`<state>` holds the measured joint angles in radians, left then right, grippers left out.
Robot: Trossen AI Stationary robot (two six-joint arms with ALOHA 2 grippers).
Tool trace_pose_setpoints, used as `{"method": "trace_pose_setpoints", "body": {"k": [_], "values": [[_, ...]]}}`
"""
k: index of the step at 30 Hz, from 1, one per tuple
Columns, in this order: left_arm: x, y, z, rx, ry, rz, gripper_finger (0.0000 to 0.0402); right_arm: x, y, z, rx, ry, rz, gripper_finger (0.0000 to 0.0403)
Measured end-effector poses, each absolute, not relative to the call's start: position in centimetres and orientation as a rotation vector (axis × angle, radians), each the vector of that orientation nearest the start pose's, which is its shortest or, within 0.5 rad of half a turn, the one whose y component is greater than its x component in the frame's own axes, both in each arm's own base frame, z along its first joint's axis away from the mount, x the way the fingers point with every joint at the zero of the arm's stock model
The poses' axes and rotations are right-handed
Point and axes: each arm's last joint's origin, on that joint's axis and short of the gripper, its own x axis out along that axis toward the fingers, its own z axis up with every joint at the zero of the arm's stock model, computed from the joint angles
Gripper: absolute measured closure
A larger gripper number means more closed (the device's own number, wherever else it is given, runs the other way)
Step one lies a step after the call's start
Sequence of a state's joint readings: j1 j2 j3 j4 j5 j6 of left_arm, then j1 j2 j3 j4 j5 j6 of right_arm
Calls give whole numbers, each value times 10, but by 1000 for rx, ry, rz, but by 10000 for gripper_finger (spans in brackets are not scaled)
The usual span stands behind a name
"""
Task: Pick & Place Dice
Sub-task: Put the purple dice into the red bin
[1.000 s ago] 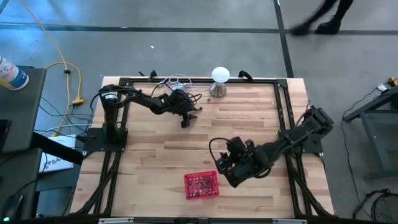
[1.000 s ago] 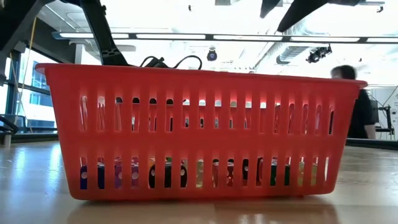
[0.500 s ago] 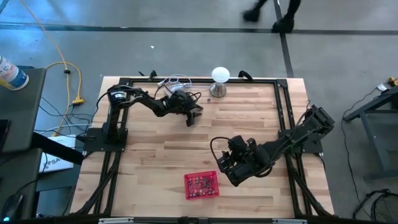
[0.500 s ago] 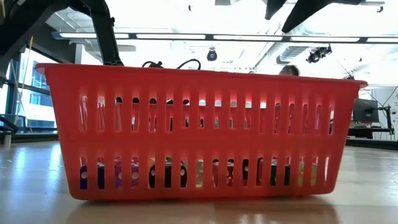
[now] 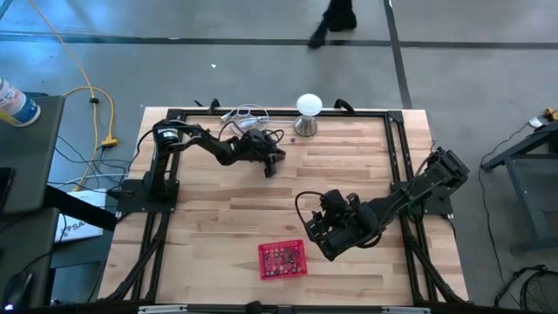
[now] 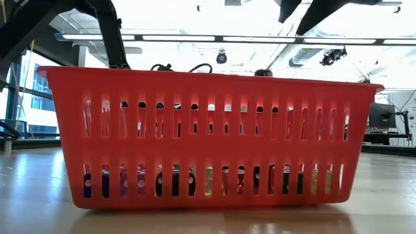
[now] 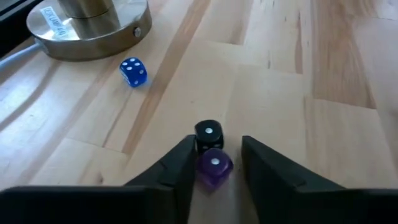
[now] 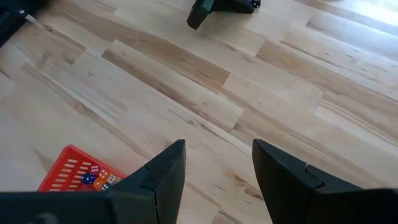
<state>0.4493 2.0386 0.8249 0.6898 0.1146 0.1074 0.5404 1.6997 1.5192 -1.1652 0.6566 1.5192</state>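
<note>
Left claw (image 7: 214, 171) straddling purple die (image 7: 214, 167) near metal stand (image 7: 87, 28).

Fingers spread either side, not yet pinching; black die (image 7: 208, 134) touching behind, so best squeezed squarely, lifted straight. Right claw (image 8: 217, 165) agape over worktop (image 8: 280, 93), near red basket (image 8: 71, 168).

Loose dice on the table: three, namely one blue die (image 7: 133, 72), one black die (image 7: 208, 135) and one purple die (image 7: 214, 167). Further dice lie in the basket (image 5: 283, 260); their number cannot be told. Baskets: one. Metal stands (image 5: 308, 115): one. Robot arms: two. Persons at 12 o'clock (image 5: 336, 19): one.
</note>
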Motion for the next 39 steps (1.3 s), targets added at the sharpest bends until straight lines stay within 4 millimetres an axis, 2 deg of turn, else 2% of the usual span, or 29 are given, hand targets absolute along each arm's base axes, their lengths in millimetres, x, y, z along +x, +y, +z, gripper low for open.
{"method": "trace_pose_setpoints", "body": {"k": [4,7,28,39], "values": [[329,156,82,-44,523,304,316,289,153,292,607,731,-830,225],[329,156,81,-47,536,306,325,289,153,292,608,730,-830,225],[319,149,74,-29,740,299,323,284,161,292,620,728,-814,225],[319,148,74,-32,746,307,327,284,161,292,617,722,-815,225]]}}
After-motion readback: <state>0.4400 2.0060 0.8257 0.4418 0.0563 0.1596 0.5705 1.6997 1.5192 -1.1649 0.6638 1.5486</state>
